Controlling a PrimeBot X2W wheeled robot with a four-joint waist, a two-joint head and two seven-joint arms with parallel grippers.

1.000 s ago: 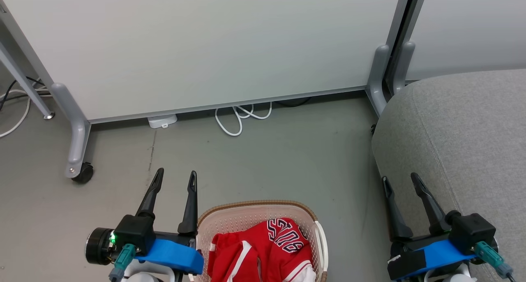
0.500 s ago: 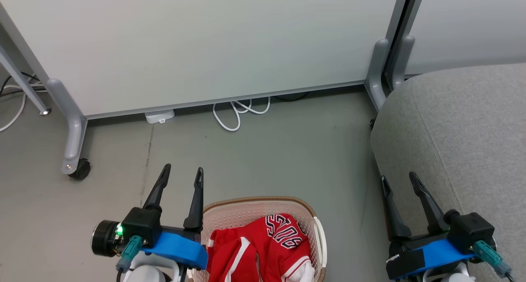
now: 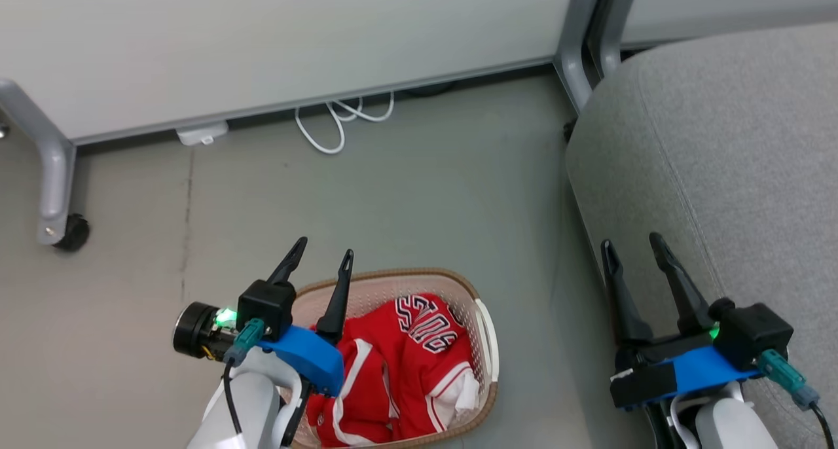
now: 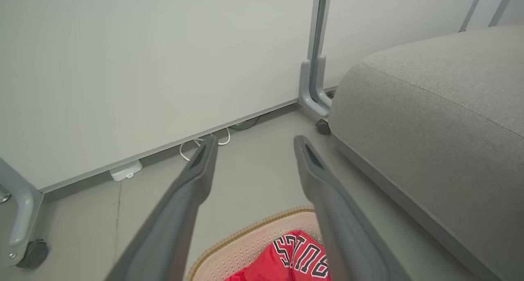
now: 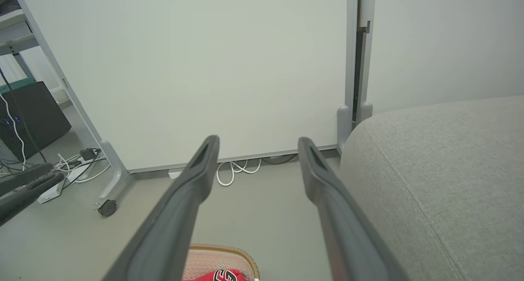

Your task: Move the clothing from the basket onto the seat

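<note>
The red clothing (image 3: 399,364) with white stripes and black-and-white lettering lies bunched in the cream basket (image 3: 488,351), which stands on the floor at the bottom centre of the head view. My left gripper (image 3: 323,251) hovers open over the basket's left rear rim, nothing between its fingers. In the left wrist view the clothing (image 4: 299,258) and the basket (image 4: 245,248) sit below the open left gripper (image 4: 256,143). The grey seat (image 3: 720,141) fills the right side. My right gripper (image 3: 630,246) is open beside the seat's left edge. The seat (image 5: 442,170) lies right of the open right gripper (image 5: 258,143).
A white partition on grey wheeled legs (image 3: 52,180) runs along the back, with a white cable loop (image 3: 330,118) and a small white box (image 3: 201,135) at its foot. Bare grey floor (image 3: 406,207) lies between basket, partition and seat. Cables and a dark unit (image 5: 37,121) stand far left.
The head camera has tilted down and shifted, so basket and seat show more fully. My left gripper has moved right, from beside the basket to over its left rim.
</note>
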